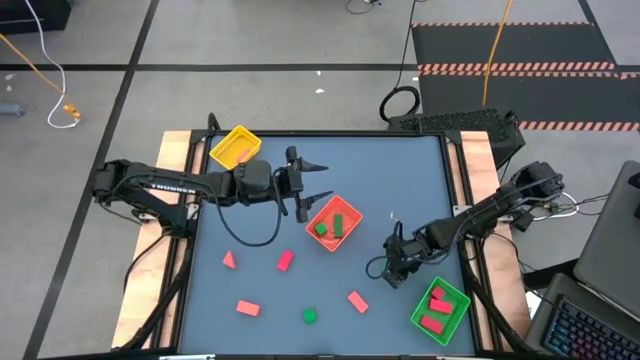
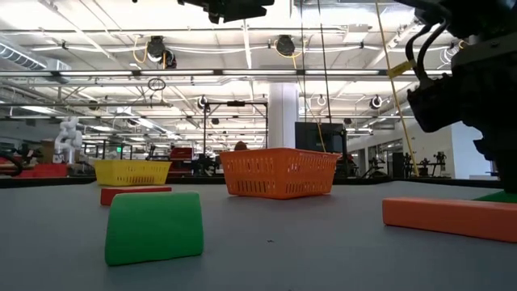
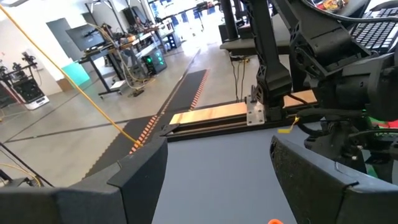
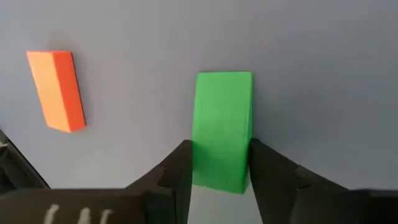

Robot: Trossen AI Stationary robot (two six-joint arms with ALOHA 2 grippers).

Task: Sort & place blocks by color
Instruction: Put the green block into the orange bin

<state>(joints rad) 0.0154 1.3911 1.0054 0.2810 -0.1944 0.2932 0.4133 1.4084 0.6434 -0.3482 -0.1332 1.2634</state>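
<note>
The right gripper (image 4: 219,167) holds a green brick (image 4: 223,127) between its two dark fingers, the jaws closed narrowly on the brick's two long side faces, so that the brick's long axis runs straight out ahead of the gripper, in line with the fingers. In the high view this gripper (image 1: 397,262) hangs over the blue table (image 1: 420,180) between two trays: the red-orange tray (image 1: 349,236), already holding green pieces, lies toward the table's middle, and the green tray (image 1: 457,312), already holding red pieces, lies closer, toward the near right corner. The coming move probably turns on that choice of direction, the red-orange tray being the one that holds green. An orange-red brick (image 4: 56,91) lies loose on the table beside the held brick, apart from it. The left gripper (image 1: 306,187) waits with fingers spread wide over the red-orange tray's far edge; the yellow tray (image 1: 235,146) stands behind it.
</note>
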